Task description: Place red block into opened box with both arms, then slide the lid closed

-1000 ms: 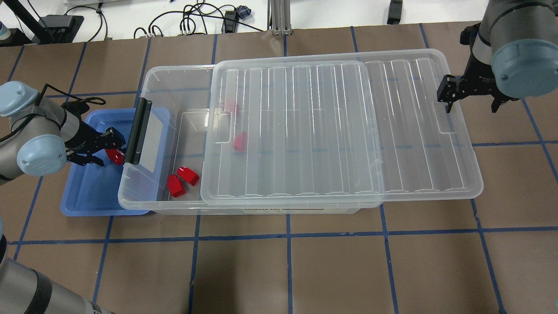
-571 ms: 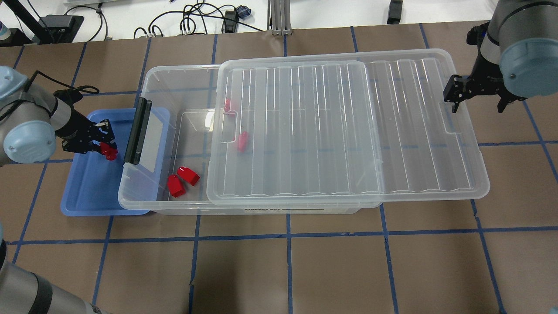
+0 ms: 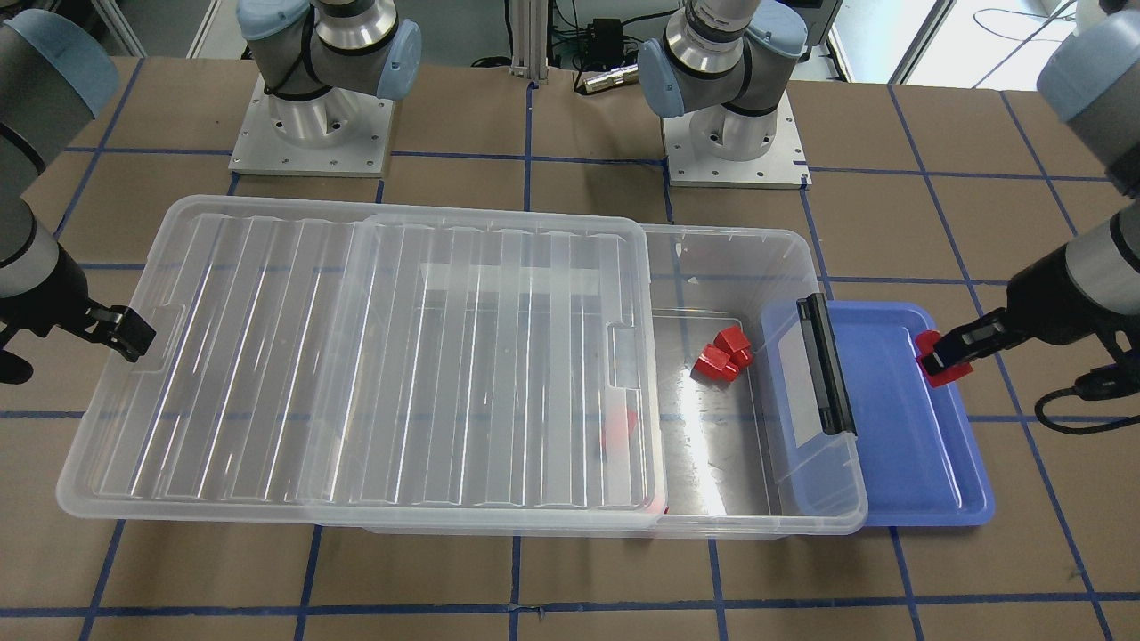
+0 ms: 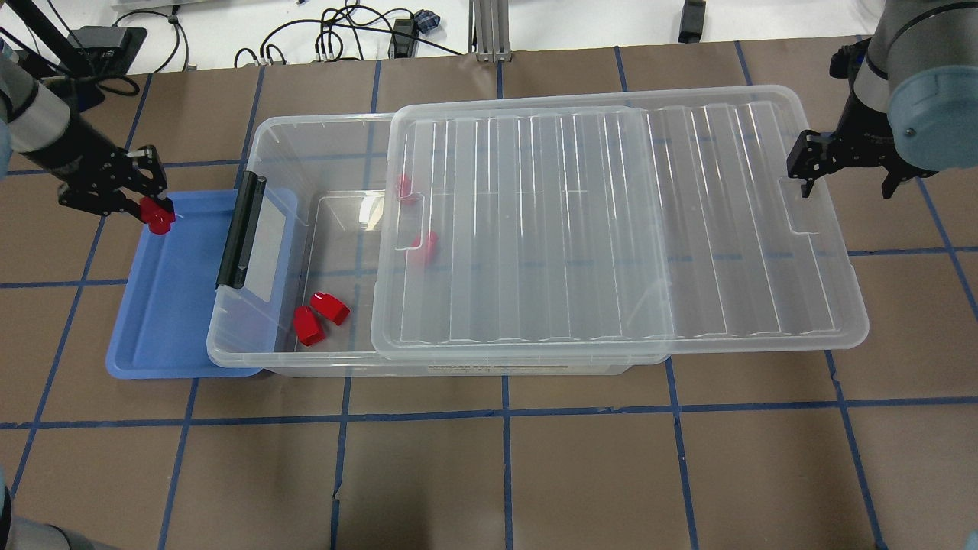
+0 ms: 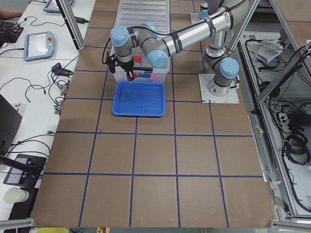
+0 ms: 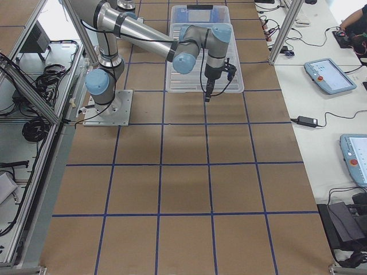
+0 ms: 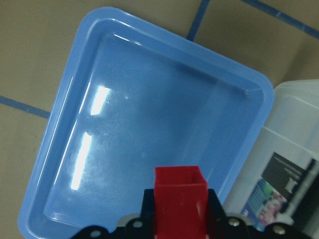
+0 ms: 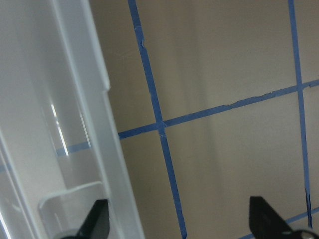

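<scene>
**Red block [image 4: 159,216]: carried, undelivered**

Clamped in left gripper [image 4: 155,209] over blue tray [image 4: 160,321], outside box [image 4: 321,121]. Right gripper [image 4: 846,187] spread wide at end of lid [image 4: 611,229] (holding nothing). Risks: low carry strikes black handle [image 4: 241,233]; shallow pinch drops block early.

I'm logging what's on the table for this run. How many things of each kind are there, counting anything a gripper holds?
box: 1
lid: 1
blue tray: 1
red blocks: 5; one in the left gripper, two in the box's open end, two at or under the lid's edge
Total: 8
</scene>
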Motion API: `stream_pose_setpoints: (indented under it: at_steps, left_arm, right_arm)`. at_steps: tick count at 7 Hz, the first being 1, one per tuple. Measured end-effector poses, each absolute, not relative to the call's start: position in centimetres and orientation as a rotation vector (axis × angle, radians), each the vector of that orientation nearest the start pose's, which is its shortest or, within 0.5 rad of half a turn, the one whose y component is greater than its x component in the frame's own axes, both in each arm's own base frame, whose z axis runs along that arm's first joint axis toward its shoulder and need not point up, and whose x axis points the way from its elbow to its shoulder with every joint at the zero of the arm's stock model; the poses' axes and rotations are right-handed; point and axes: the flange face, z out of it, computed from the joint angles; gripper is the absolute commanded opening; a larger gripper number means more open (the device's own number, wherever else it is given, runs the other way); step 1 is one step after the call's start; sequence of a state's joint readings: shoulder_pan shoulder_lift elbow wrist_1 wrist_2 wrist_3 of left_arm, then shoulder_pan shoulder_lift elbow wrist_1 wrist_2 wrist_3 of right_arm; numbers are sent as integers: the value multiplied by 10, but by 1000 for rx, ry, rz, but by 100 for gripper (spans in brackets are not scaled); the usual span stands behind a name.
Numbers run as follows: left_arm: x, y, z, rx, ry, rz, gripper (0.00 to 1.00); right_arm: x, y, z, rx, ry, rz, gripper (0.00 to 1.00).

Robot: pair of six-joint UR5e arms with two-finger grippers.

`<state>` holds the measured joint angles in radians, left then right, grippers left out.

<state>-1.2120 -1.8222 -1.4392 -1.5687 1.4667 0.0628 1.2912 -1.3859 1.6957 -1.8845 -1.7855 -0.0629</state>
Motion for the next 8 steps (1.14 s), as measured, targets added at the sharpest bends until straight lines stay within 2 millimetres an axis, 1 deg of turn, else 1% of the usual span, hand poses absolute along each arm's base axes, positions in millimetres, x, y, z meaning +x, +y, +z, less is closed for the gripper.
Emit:
stream_pose_setpoints:
  at_steps: [1,2,3,4,5,6,7,8]
  left_arm:
    - [16,-596,436,-374,3236,179,16]
    - [-35,-595,439,-259,3237,190,16]
    - [-71,-595,426,-167,3231,178,16]
    - [-90,-594,400,-112,3224,138,16]
    - [-99,-588,373,-81,3221,85,16]
    - [-102,-577,345,-63,3212,32,16]
    - [-103,-567,321,-53,3190,-21,16]
    - [-103,-562,303,-55,3172,-54,16]
  right_arm:
    - [-42,-562,380,360,3332,29,100]
    - [-31,-565,402,340,3297,-10,100]
    - [-4,-569,430,285,3226,-93,100]
    - [30,-570,460,207,3177,-170,100]
    - [63,-566,485,123,3146,-209,100]
    - [93,-558,500,79,3122,-185,100]
    - [111,-549,505,115,3109,-137,100]
    - [119,-542,509,166,3103,-116,100]
